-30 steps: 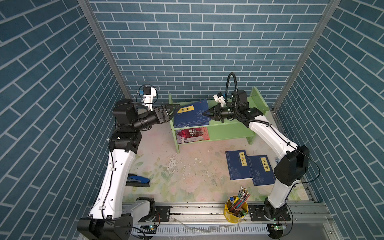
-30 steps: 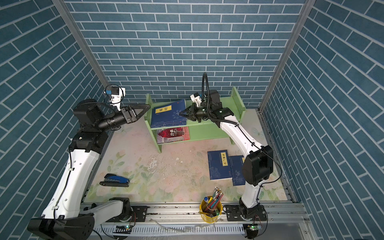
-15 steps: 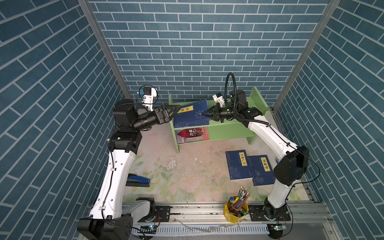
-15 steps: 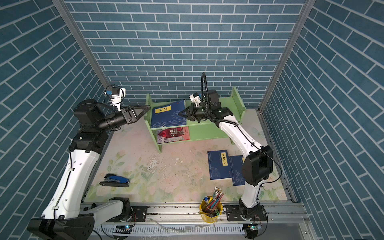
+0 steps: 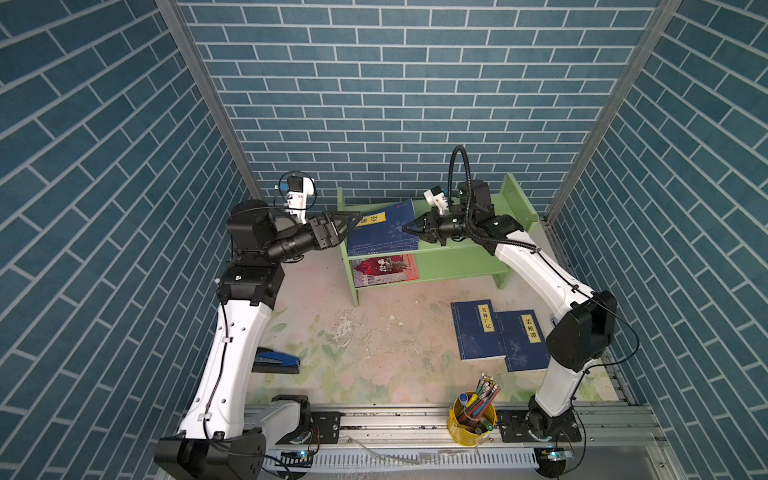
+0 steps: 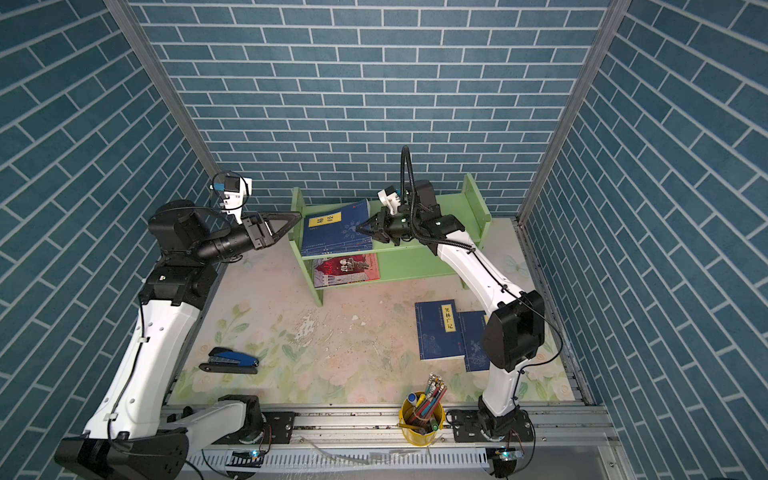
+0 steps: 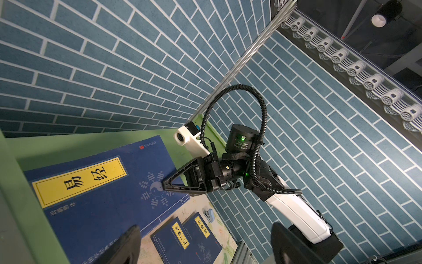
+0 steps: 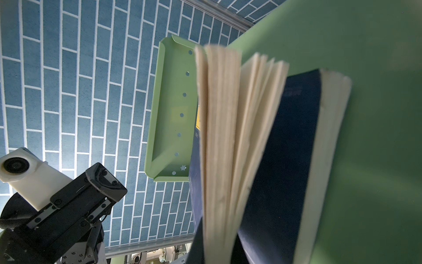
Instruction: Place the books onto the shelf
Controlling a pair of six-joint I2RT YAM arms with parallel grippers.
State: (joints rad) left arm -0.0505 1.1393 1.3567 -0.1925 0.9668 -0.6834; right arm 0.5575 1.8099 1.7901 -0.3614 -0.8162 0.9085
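Top views both agree: right gripper (image 5: pixel 406 227) is clamped on the right-hand edge of the top navy book (image 5: pixel 380 226). That book sits tilted, right edge held up, on the upper tier of the shelf (image 5: pixel 457 266), at the left end, up by the side panel. Left wrist view backs this up: one fingertip (image 7: pixel 166 182) sits on the cover beside the bagua print, jaws pinched together at the book's edge. Right wrist view has the pages fanned out close to the lens, with a second navy book (image 8: pixel 331 141) stacked underneath on the green board. Can't tell how many pages are actually in the pinch.

Left gripper (image 5: pixel 351 224) is spread wide with nothing in it, well above the upper tier at the shelf's left side panel. Panel contact: can't tell. Its fingers (image 7: pixel 127 242) show well apart in the left wrist view.

Red-and-grey book (image 5: pixel 384 269) lies flat on the lower tier, left end, directly under the navy stack.

Off the shelf, on the table (image 5: pixel 374 332) near the right arm: third navy book (image 5: pixel 478 328) and fourth navy book (image 5: pixel 524 338), flat, side by side, edges touching.

Blue stapler (image 5: pixel 277 362) sits by the left arm, pencil cup (image 5: pixel 471 415) at the front rail.
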